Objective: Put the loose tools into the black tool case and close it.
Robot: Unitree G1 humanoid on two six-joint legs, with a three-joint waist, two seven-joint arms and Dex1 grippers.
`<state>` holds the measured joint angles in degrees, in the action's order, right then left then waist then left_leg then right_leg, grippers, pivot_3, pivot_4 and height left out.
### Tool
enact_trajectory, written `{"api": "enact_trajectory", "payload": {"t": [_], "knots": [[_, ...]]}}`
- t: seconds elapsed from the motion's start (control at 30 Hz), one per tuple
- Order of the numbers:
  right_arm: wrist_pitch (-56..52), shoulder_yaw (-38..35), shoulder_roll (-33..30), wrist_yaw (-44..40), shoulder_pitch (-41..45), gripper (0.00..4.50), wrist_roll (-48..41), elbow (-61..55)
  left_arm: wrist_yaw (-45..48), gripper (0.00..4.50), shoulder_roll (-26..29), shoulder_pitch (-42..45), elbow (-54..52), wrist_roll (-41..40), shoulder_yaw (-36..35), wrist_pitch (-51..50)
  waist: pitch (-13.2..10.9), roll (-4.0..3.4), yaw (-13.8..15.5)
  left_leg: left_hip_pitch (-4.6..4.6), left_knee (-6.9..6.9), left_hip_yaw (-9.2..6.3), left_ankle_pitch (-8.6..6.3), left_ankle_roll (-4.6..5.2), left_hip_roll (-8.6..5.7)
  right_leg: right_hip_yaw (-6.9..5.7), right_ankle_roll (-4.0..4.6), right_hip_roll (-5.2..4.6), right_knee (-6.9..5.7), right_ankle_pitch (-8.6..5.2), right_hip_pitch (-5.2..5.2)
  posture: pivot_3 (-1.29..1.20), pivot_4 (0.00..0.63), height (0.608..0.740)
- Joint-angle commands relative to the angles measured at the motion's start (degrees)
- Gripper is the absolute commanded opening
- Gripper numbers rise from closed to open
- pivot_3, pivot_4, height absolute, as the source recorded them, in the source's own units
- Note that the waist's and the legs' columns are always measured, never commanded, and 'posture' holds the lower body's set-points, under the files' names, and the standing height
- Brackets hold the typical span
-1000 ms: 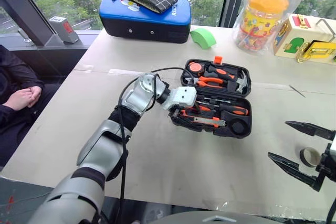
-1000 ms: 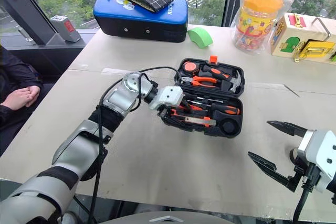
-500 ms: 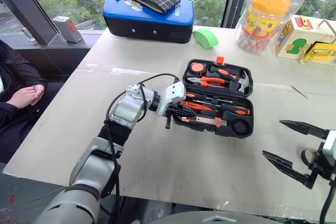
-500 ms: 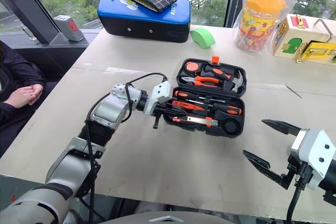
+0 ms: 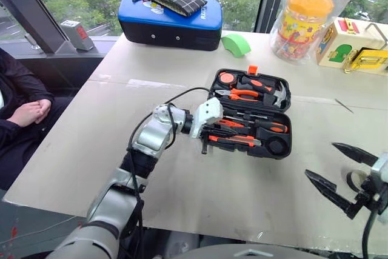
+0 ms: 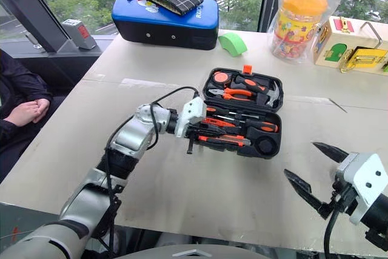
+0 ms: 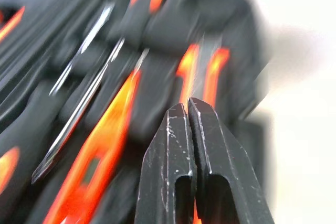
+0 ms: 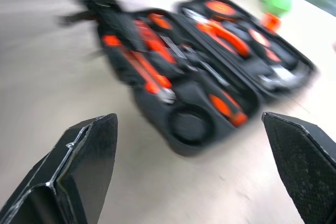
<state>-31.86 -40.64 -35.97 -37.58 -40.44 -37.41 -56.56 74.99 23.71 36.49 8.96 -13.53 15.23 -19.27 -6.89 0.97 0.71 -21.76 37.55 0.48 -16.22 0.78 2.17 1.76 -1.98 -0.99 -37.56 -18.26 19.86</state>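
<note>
Now the black tool case lies open near the middle of the counter, tools seated in its slots, but the round slot is empty, so filling it looks like the step in hand. The left claw, fingers together and empty, sits at the case's near-left edge. Right claw hangs spread by the counter's near-right edge. Pick up the tape roll with the right claw and put it in the round slot, keeping clear of protruding handles.

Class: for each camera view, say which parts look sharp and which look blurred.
Left wrist view: end effector fingers sharp, tools behind smeared. Right wrist view: black tool case blurred, fingertips crisp. Both eye views: sharp throughout.
</note>
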Motion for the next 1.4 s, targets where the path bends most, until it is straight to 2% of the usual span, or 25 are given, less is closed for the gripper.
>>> {"api": "enact_trajectory", "payload": {"t": [0.03,0.1,0.17,0.2,0.3,0.37,0.47,0.7,0.8,0.87,0.93,1.0,1.07,1.17,1.33,1.4], "knots": [[-7.04,-5.52,-1.88,5.38,-1.71,4.5,2.13,-1.2,2.63,0.55,3.68,-0.87,-14.82,-10.93,-4.13,-11.2,0.04,-0.13,-0.11,0.04,0.0,0.04,0.01,-0.01,-0.01,0.05,0.01,0.01,-0.01,-0.01,-0.01,0.0,0.15,0.74],[-13.78,-5.62,-6.14,7.09,-3.04,4.5,5.48,-0.01,2.02,1.21,4.77,-1.83,-20.84,-15.08,-4.32,-16.43,0.07,-0.2,-0.12,0.1,-0.06,0.12,0.0,-0.01,-0.03,0.13,0.0,0.0,0.02,-0.01,-0.06,0.0,0.15,0.74],[-24.51,-3.25,-11.01,11.0,0.88,4.5,5.23,2.38,0.31,2.22,4.95,-2.01,-23.31,-17.41,-5.34,-18.92,0.04,-0.12,-0.04,0.15,-0.05,0.26,0.0,0.0,-0.05,0.25,-0.01,-0.01,0.01,-0.01,-0.08,0.0,0.15,0.74],[-29.76,-2.05,-12.79,12.32,4.06,4.5,3.89,4.11,0.92,2.57,5.61,-2.42,-24.98,-18.28,-5.28,-18.79,0.01,0.0,-0.06,0.16,-0.04,0.3,0.0,0.0,-0.06,0.3,-0.01,-0.01,-0.01,-0.01,-0.11,0.0,0.15,0.74],[-39.14,-0.93,-15.43,12.48,9.75,4.5,2.34,8.51,-0.13,2.57,5.66,-3.11,-29.19,-19.06,-3.43,-18.81,-0.02,0.0,-0.07,0.19,0.01,0.44,0.01,0.0,-0.07,0.5,0.0,0.01,-0.06,-0.01,-0.12,0.0,0.15,0.74],[-44.88,4.05,-16.6,13.14,16.15,4.5,1.49,13.1,-0.89,2.57,5.43,-3.16,-28.72,-18.9,-3.5,-18.02,-0.03,0.04,0.01,0.16,0.0,0.41,0.0,0.0,-0.08,0.5,0.0,0.04,-0.04,-0.01,-0.12,0.0,0.15,0.74],[-48.17,10.24,-18.03,12.49,22.01,3.74,2.24,19.74,-0.94,2.6,5.46,-3.32,-28.12,-18.45,-3.09,-16.42,-0.03,0.0,-0.05,0.17,-0.03,0.43,0.0,0.01,-0.08,0.53,0.0,0.1,-0.03,-0.01,-0.02,0.0,0.15,0.74],[-46.64,17.65,-19.89,11.12,26.82,0.04,5.3,28.37,-2.16,2.6,6.8,-4.66,-26.77,-17.59,-4.09,-13.87,0.03,0.23,-0.11,0.07,-0.1,0.36,-0.02,0.03,-0.04,0.58,-0.03,0.16,0.24,0.0,0.05,0.0,0.15,0.74],[-45.23,16.14,-20.1,9.91,27.55,0.04,4.98,27.31,-3.57,2.6,6.95,-5.69,-26.86,-17.99,-5.47,-13.45,-0.02,0.33,-0.08,0.1,-0.05,0.4,-0.03,0.05,-0.07,0.59,-0.13,0.06,0.25,0.06,-0.03,0.0,0.15,0.74],[-45.24,12.54,-21.15,6.65,28.83,0.04,1.83,22.51,-5.62,2.6,6.94,-7.91,-27.3,-18.05,-7.49,-12.2,-0.08,0.24,-0.09,0.1,0.01,0.43,-0.03,0.06,-0.09,0.63,-0.25,0.04,0.26,0.12,-0.04,0.0,0.15,0.74],[-45.33,10.85,-22.92,2.94,30.44,0.04,-1.71,16.72,-3.77,2.6,9.25,-10.17,-27.96,-17.83,-8.28,-10.33,-0.18,-0.08,-0.63,0.11,0.02,0.52,-0.03,0.07,-0.1,0.7,-0.31,0.02,0.23,0.16,-0.02,0.0,0.15,0.74],[-45.42,12.14,-24.22,0.7,35.03,0.04,-5.93,11.67,-2.65,2.6,11.91,-12.52,-28.88,-19.06,-9.7,-10.7,-0.2,-0.07,-0.96,0.11,-0.02,0.46,-0.03,0.07,-0.05,0.69,-0.31,0.08,0.17,0.16,0.0,0.0,0.15,0.74],[-46.25,18.98,-24.86,1.22,43.85,0.04,-8.43,9.18,-2.96,2.6,14.21,-15.62,-30.39,-21.23,-12.53,-11.97,-0.24,-0.09,-1.7,0.15,-0.12,0.4,-0.03,0.05,0.06,0.65,-0.3,0.23,0.17,0.15,0.07,0.0,0.15,0.74],[-47.83,34.98,-21.51,4.15,59.59,0.04,-6.69,10.83,-3.38,2.6,17.27,-21.27,-33.14,-23.35,-16.39,-12.38,-0.33,0.01,-2.33,0.19,-0.2,0.27,-0.03,0.04,0.18,0.68,-0.27,0.09,0.25,0.15,0.11,0.0,0.15,0.74],[-45.01,53.74,-19.7,4.26,70.11,0.04,0.37,17.37,-5.64,2.6,19.03,-26.18,-36.4,-24.65,-19.12,-12.55,-0.38,0.03,-1.12,-0.08,-0.18,0.14,-0.02,0.04,0.02,0.56,-0.25,-0.23,0.38,0.15,0.28,0.0,0.15,0.74],[-43.31,58.0,-20.32,3.36,71.41,0.04,2.8,19.75,-7.33,2.6,19.39,-27.07,-37.7,-24.93,-20.05,-12.92,-0.38,0.04,-0.6,-0.18,-0.18,0.09,-0.03,0.05,-0.08,0.47,-0.26,-0.4,0.51,0.15,0.27,0.0,0.15,0.74]]}}
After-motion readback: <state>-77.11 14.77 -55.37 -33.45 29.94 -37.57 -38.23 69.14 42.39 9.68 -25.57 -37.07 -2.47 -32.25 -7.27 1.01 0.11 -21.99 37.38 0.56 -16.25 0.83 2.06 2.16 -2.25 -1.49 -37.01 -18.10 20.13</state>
